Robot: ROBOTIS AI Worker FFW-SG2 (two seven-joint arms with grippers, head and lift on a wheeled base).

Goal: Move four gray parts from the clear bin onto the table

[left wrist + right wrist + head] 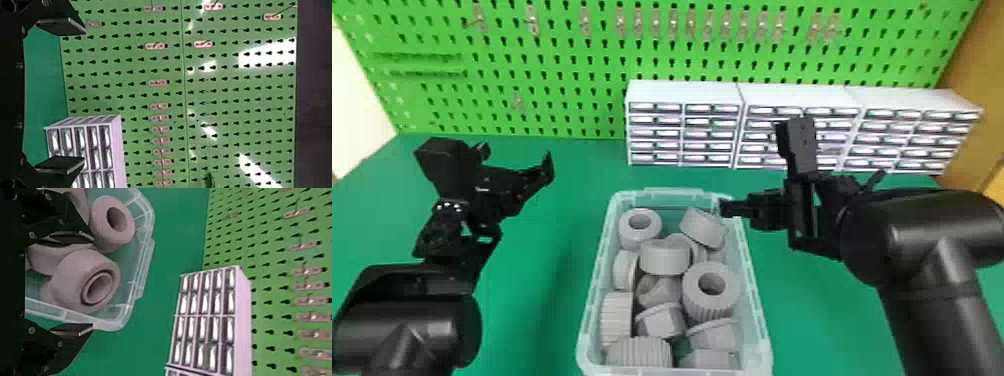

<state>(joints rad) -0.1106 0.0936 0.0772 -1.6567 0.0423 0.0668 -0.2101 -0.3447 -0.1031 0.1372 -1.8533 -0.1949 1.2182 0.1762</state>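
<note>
Your gray parts lie piled in the clear bin (pixel 598 280), which stands in the middle of the green counter (pixel 802 310). At its far left you have a ring-shaped part (pixel 638 236) with its hole facing up, and at its far right a tilted ring (pixel 703 229). Between these two and slightly nearer you, a smooth part (pixel 665 259) lies on its side. A large ribbed ring (pixel 713 300) sits nearer you on the right, its hole up, and more ribbed pieces lie toward the bin's near left.

Your right hand (pixel 804 192) is at the bin's far right corner, its fingers partly spread. In the right wrist view, one finger is over the bin and the other lies past its side wall; the tilted ring shows within the span between them.

Your left hand (pixel 516 158) is above the counter, to the left of the bin and well apart from it, its two fingers also spread.

Along the counter's far side you see white drawer units (pixel 682 91) in front of a green pegboard (pixel 572 55) with small metal hooks (pixel 532 21).
</note>
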